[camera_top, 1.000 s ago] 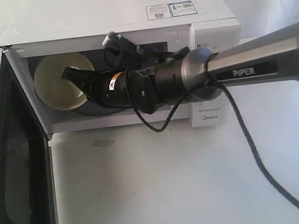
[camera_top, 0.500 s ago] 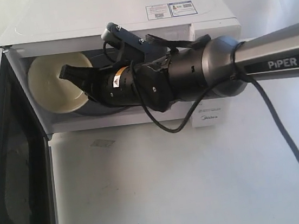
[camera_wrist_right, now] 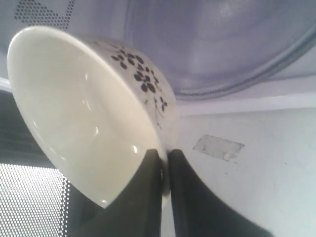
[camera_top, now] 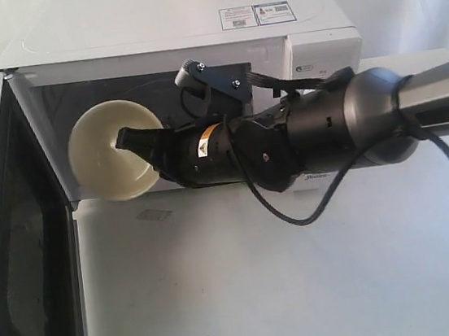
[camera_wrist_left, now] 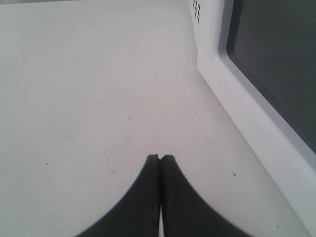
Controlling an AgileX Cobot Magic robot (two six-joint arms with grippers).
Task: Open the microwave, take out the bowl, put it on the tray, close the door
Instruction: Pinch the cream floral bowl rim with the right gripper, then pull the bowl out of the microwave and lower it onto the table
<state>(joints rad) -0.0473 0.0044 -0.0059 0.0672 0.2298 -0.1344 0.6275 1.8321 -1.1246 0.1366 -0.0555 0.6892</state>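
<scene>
1. The microwave (camera_top: pixel 190 24) stands at the far side of the white worktop (camera_top: pixel 289 291), with stickers (camera_top: pixel 259 14) on its top towards the right.
2. The door (camera_top: pixel 8 244) is swung wide open on the left, its dark window facing into the scene.
3. The right gripper (camera_top: pixel 127 139) reaches in from the right to the mouth of the oven cavity. Its fingers pinch the rim of the bowl (camera_top: pixel 96 155), one inside and one outside.
4. The bowl is tipped on edge with its cream hollow facing out, at the left part of the opening and low against the front sill.
5. In the right wrist view the right gripper (camera_wrist_right: pixel 165 154) clamps the thin wall of the bowl (camera_wrist_right: pixel 74 108). Dark flower marks show on the bowl's outside, and the glass turntable (camera_wrist_right: pixel 222 44) lies behind.
6. The left gripper (camera_wrist_left: pixel 160 158) has its fingertips pressed together, holding nothing. It hangs over bare worktop (camera_wrist_left: pixel 89 89) just beside the door (camera_wrist_left: pixel 237 113).
7. A black cable (camera_top: pixel 296 218) loops under the right arm.
</scene>
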